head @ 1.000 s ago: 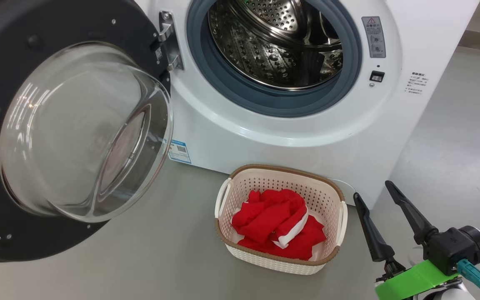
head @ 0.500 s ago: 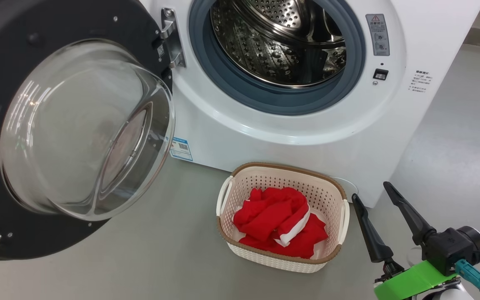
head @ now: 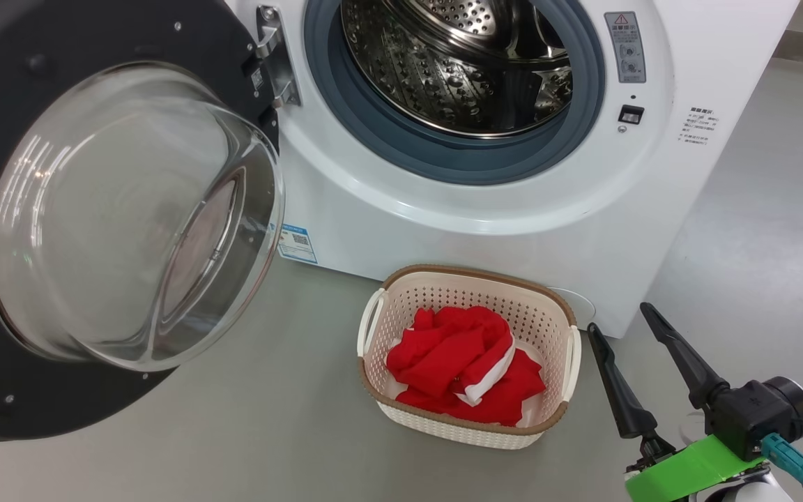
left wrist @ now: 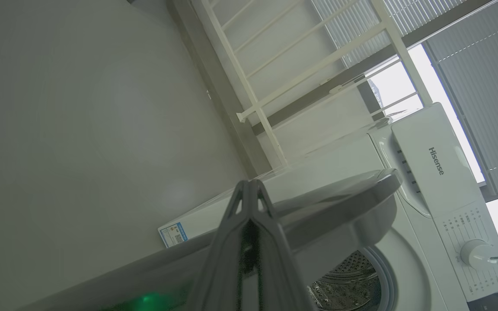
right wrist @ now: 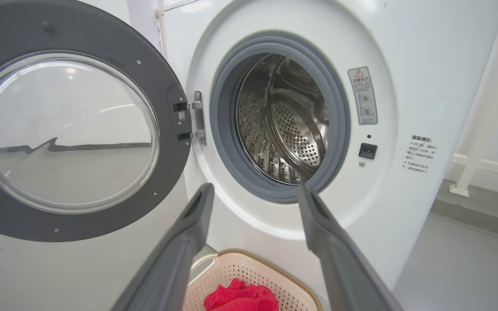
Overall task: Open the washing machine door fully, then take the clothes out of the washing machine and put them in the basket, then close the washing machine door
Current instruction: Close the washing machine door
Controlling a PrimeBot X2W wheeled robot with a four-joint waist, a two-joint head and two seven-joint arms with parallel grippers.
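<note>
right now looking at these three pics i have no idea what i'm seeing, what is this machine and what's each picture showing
Three cameras ride on one wheeled robot with two arms. The head view looks down on a white washing machine, its round door swung wide open, no clothes visible in the steel drum. On the grey floor stands a cream basket holding red clothes. At lower right is the right gripper: two long dark fingers spread open, holding nothing. The left wrist view is tilted; the left gripper is pressed shut on nothing, with the door's edge beyond it. The right wrist view looks between that arm's own open fingers at the drum, with the basket below.
</note>
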